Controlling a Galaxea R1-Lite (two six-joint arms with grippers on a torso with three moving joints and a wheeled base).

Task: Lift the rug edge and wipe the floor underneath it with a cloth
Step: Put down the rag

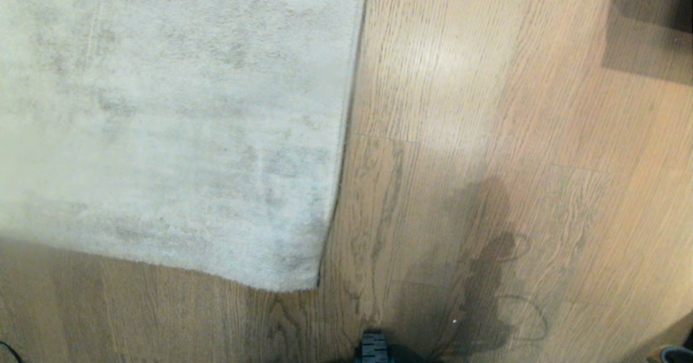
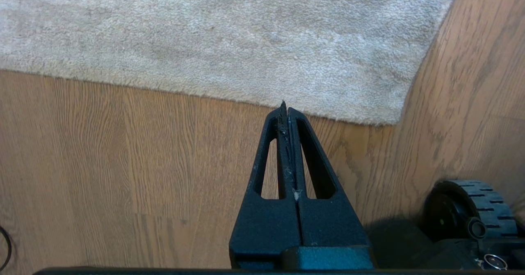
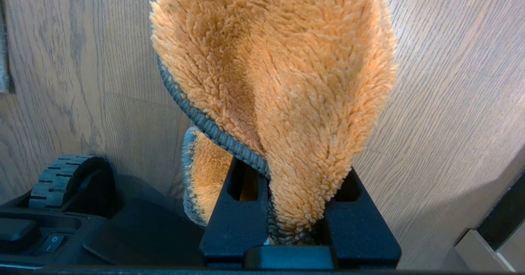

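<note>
The pale grey rug [image 1: 162, 124] lies flat on the brown wooden floor [image 1: 460, 135]; its edge [image 1: 346, 130] runs down to a corner [image 1: 316, 286]. In the left wrist view my left gripper [image 2: 286, 107] is shut and empty, its tips above the floor [image 2: 123, 152] just short of the rug edge [image 2: 197, 95], with bits of lint on the fingers [image 2: 270, 152]. My right gripper [image 3: 293, 184] is shut on the fluffy orange cloth [image 3: 287, 69] with a grey hem [image 3: 205, 121]; the cloth hides its fingertips. Neither gripper shows in the head view.
My base's ribbed wheel [image 1: 373, 347] sits at the near edge, right of the rug corner, and shows beside each wrist [image 2: 471, 203] [image 3: 61, 176]. A dark block [image 1: 649, 21] stands far right. A black cable [image 1: 8, 352] lies near left.
</note>
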